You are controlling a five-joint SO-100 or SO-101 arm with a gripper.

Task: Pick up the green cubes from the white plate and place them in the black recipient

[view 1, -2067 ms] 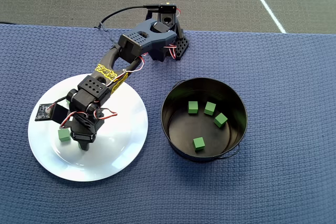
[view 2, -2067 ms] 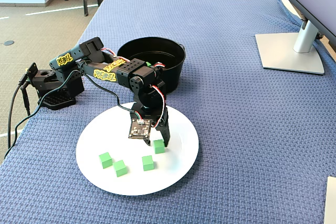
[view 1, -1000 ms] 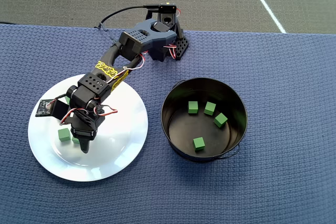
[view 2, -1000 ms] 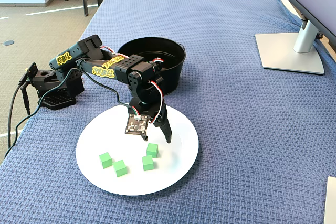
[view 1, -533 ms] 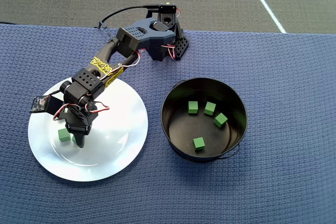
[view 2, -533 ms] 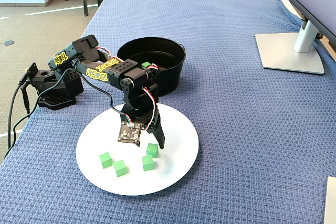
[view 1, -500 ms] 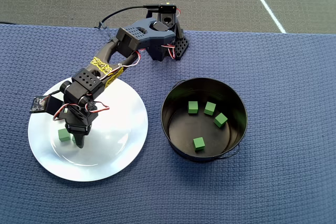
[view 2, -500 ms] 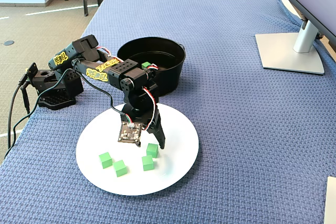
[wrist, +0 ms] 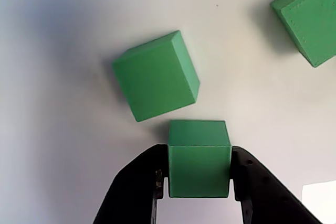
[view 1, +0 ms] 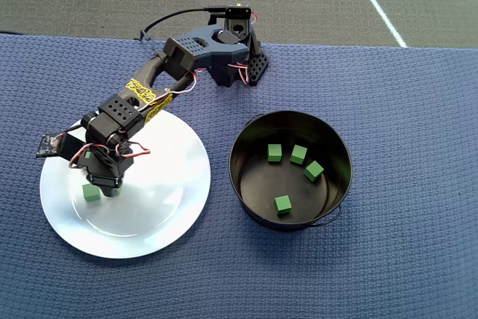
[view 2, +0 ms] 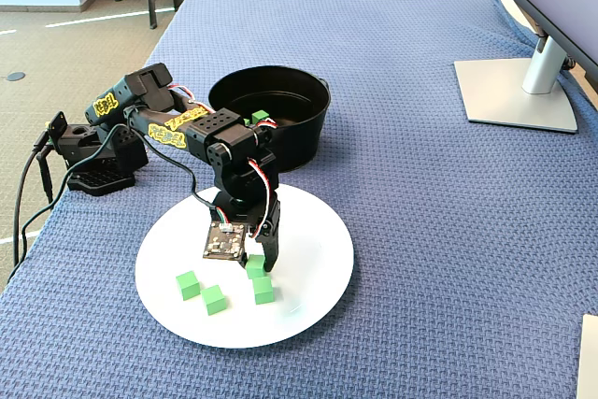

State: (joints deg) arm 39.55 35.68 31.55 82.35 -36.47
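1. The green cubes are small, matte and alike. Four lie on the floor of the black recipient [view 1: 290,170], seen in the overhead view; four are on the white plate [view 2: 318,279], seen in the fixed view.
2. In the wrist view the tool [wrist: 199,179] is clamped on one green cube [wrist: 199,158], a black finger [wrist: 135,187] pressed to each side. In the fixed view that gripped cube [view 2: 255,268] sits just behind another cube [view 2: 263,290]; whether the two touch cannot be told. Two more cubes [view 2: 202,292] lie near each other further left on the plate.
3. The wrist view also shows a loose cube [wrist: 156,75] just beyond the gripped one and part of a third [wrist: 310,18] at the upper right edge.
4. The white plate is round and glossy with a shallow rim. The black recipient is a round, straight-walled pot with a shiny dark inside and a thin wire handle; it stands to the right of the plate in the overhead view, close but not touching.
5. The counter [view 2: 439,193] is covered in blue waffle-textured cloth. A grey monitor stand [view 2: 521,91] rests at its far right in the fixed view. Beyond the counter is carpeted floor with a white line [view 1: 377,5].
6. Yellow labels [view 1: 138,93] are fixed to the black arm; their writing is not legible. A small circuit board [view 2: 223,242] hangs beside the tool.
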